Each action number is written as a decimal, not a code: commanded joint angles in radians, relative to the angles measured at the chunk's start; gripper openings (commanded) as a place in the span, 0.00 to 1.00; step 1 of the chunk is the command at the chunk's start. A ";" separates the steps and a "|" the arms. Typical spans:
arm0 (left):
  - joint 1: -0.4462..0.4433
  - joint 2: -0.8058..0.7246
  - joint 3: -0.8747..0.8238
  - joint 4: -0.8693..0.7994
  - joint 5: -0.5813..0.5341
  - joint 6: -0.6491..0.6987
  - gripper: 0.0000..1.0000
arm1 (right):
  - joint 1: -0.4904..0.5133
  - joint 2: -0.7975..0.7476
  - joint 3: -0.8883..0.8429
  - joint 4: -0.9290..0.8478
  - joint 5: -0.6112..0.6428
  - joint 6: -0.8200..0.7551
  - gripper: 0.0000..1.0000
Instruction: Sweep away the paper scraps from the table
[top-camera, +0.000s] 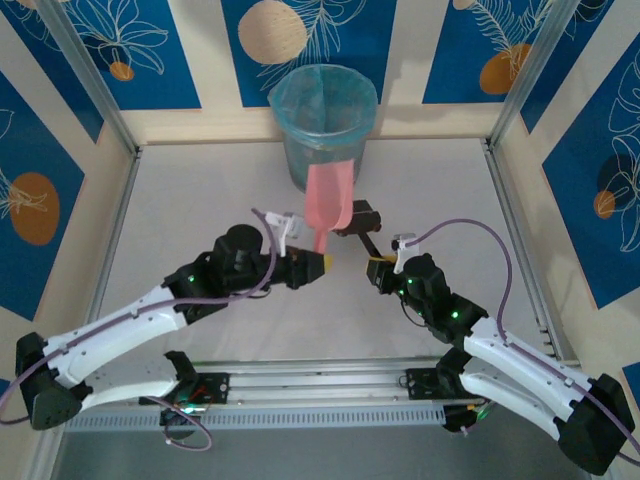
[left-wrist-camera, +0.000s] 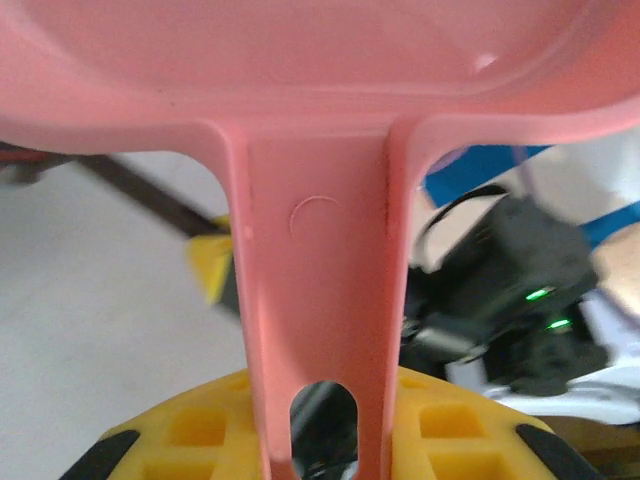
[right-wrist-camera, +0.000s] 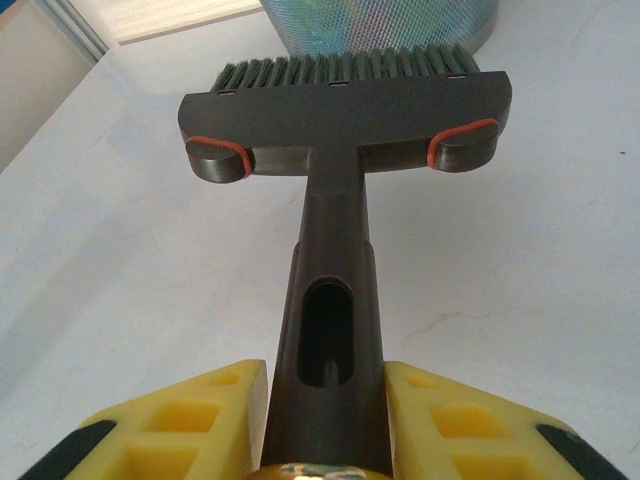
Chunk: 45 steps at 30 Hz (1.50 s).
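**Dustpan tipped at the bin, brush held beside it**

A round bin (top-camera: 295, 150) stands on the table (top-camera: 180, 200), ahead of both grippers. It has a thin, crinkled teal liner (top-camera: 345, 80) folded over its rim. What lies inside cannot be made out from above. In the right wrist view its wall looks like fine mesh with a rainbow sheen.

The left gripper (top-camera: 315, 263) pinches the handle of a pink dustpan (top-camera: 328, 200) between its yellow fingers (left-wrist-camera: 200, 430). The dustpan's long axis runs straight away from that gripper toward the bin. Its wide pan end is raised against the bin's front wall, just under the rim; whether the two touch I cannot tell. The dustpan is smooth, glossy plastic, with a ribbed handle and an oval hanging slot close to the fingers.

The right gripper (top-camera: 378, 268) is pressed onto the handle of a dark grey brush (right-wrist-camera: 340, 110). The brush's long axis points away from this gripper, with the bristles toward the bin. Its head is a flat crossbar with two rounded lugs ringed in orange-red, and the handle has an oval slot.

The table lies beneath both grippers, matte white and faintly veined. Metal rails (top-camera: 320, 385) run along the edge behind them.
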<state>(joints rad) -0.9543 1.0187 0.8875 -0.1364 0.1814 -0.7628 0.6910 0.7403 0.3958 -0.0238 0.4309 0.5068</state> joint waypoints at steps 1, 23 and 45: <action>-0.006 -0.049 -0.106 -0.169 -0.097 0.058 0.00 | -0.008 -0.010 -0.010 0.046 0.019 0.027 0.00; -0.020 0.118 -0.170 -0.597 -0.417 -0.032 0.00 | 0.034 0.155 0.065 0.041 0.015 0.042 0.00; 0.153 0.580 0.067 -0.534 -0.233 0.173 0.13 | 0.032 0.373 0.213 -0.080 0.146 0.054 0.00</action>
<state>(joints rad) -0.8299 1.5845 0.9287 -0.6647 -0.0853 -0.6281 0.7254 1.1088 0.5629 -0.1036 0.5175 0.5518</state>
